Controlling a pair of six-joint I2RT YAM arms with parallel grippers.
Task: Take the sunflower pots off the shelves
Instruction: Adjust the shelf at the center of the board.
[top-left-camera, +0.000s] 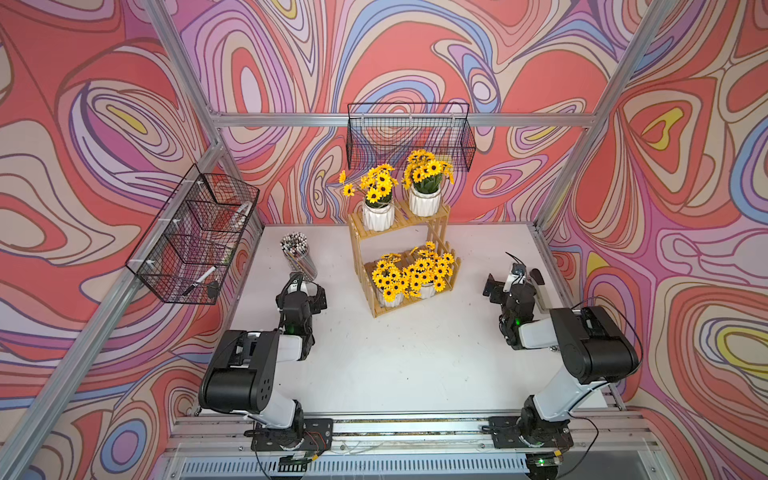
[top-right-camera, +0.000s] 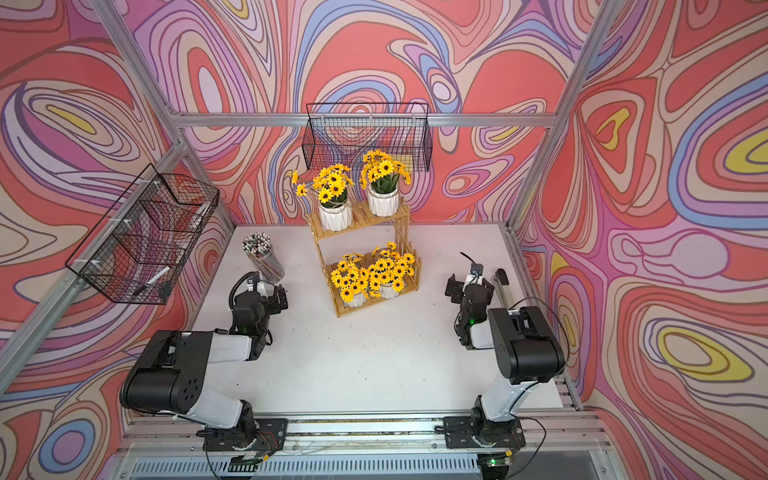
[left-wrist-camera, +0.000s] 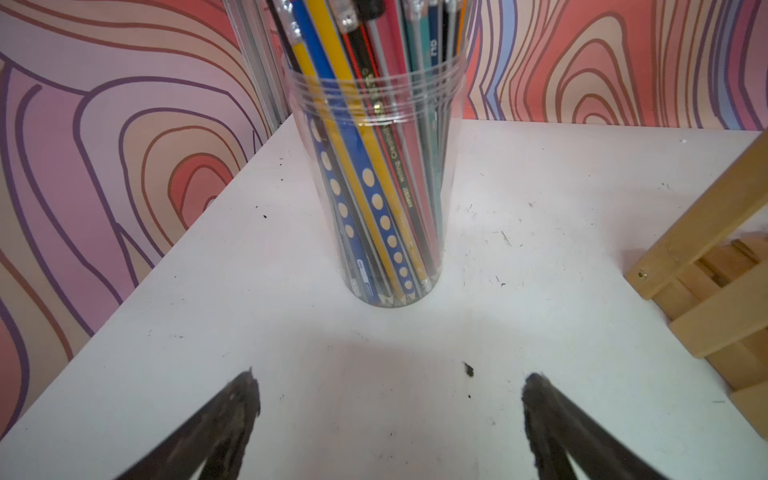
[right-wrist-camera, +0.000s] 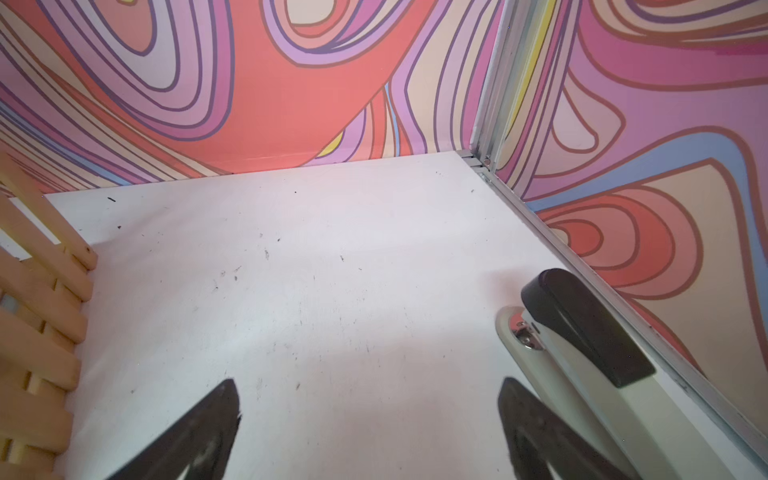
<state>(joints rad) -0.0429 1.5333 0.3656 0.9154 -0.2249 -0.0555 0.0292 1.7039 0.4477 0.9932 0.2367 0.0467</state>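
We judged the sunflower pots (top-left-camera: 377, 216) fragile ceramic, best gripped at the body; left gripper (left-wrist-camera: 388, 386) and right gripper (right-wrist-camera: 370, 390) gaped empty

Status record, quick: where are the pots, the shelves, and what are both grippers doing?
shelves: upright on table, four pots aboard
top tier: top-left pot, top-right pot
bottom tier: bottom-left pot, bottom-right pot
left gripper: open, empty, facing pencil cup
right gripper: open, empty, stapler beside it
pots removed: none
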